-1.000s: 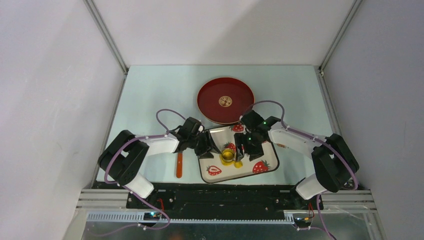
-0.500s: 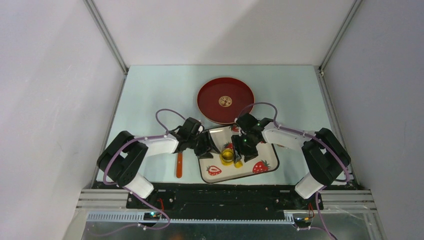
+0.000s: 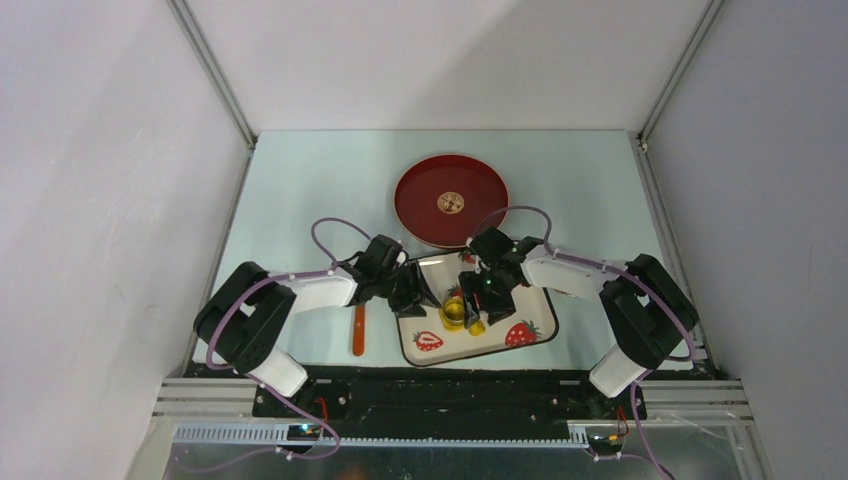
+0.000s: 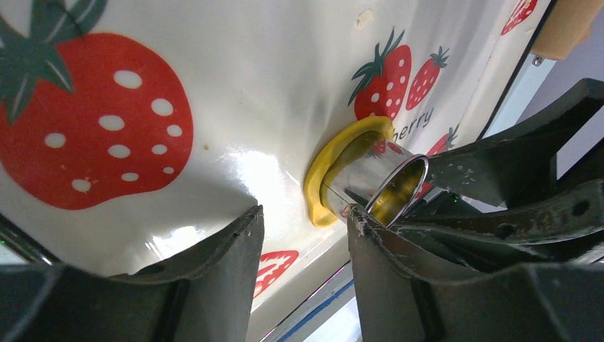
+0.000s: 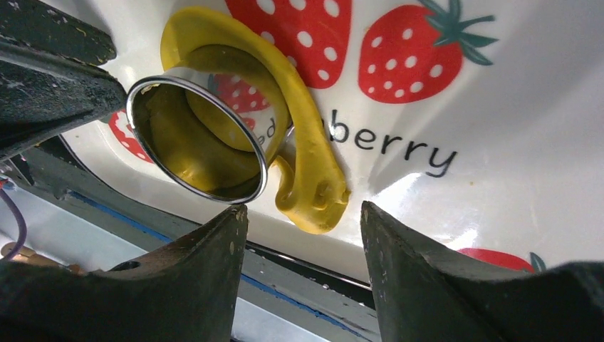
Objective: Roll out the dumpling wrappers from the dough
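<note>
The yellow dough lies flattened on the strawberry-print tray. A shiny metal ring cutter stands pressed into it. In the right wrist view the dough curls round the cutter, whose inside shows yellow, and no separate dumpling wrappers show. My right gripper is open, its fingertips on either side of the dough's thick near end without touching it. My left gripper is open and empty over the tray, its right fingertip against the cutter and the dough just beyond.
A red plate with a gold-brown emblem sits behind the tray. An orange stick lies on the table left of the tray, under the left arm. Both grippers crowd the tray's middle, close to each other.
My right gripper has shifted left across the tray, closer to the cutter and the dough. The left arm, cutter and dough have stayed put.
</note>
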